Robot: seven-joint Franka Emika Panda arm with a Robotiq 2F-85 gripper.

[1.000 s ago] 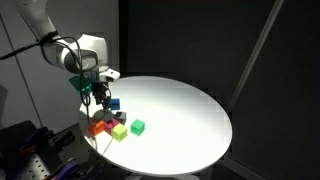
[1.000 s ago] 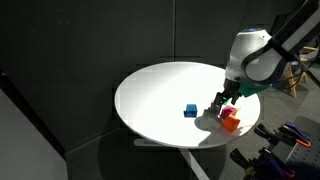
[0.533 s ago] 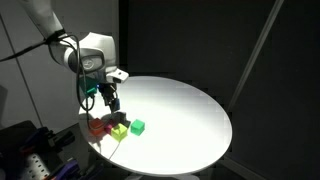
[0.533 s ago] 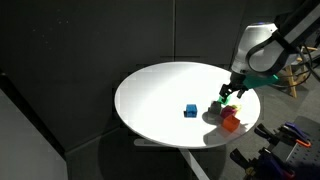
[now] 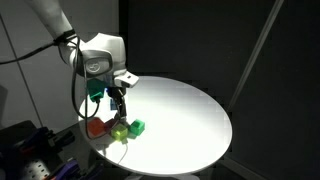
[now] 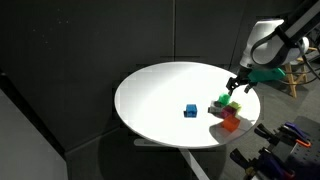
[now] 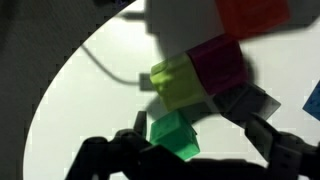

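A cluster of small cubes lies near the rim of the round white table (image 5: 190,110). In the wrist view I see a green cube (image 7: 170,135), a yellow-green cube (image 7: 178,82), a magenta cube (image 7: 218,62) and a red cube (image 7: 255,15). My gripper (image 7: 195,152) hangs open above them, nearest the green cube and holding nothing. In both exterior views the gripper (image 5: 118,98) (image 6: 238,88) is raised over the green cube (image 5: 137,126) (image 6: 224,102), with the yellow-green cube beside it. A blue cube (image 6: 189,110) sits apart.
The table (image 6: 160,90) has dark and light grey panels behind it. Cables and equipment sit below its rim by the robot's base (image 5: 30,150). The table edge runs close to the cube cluster.
The arm has lifted and shifted over the cluster toward the green cube. The jaws stayed open and the cubes have not moved.
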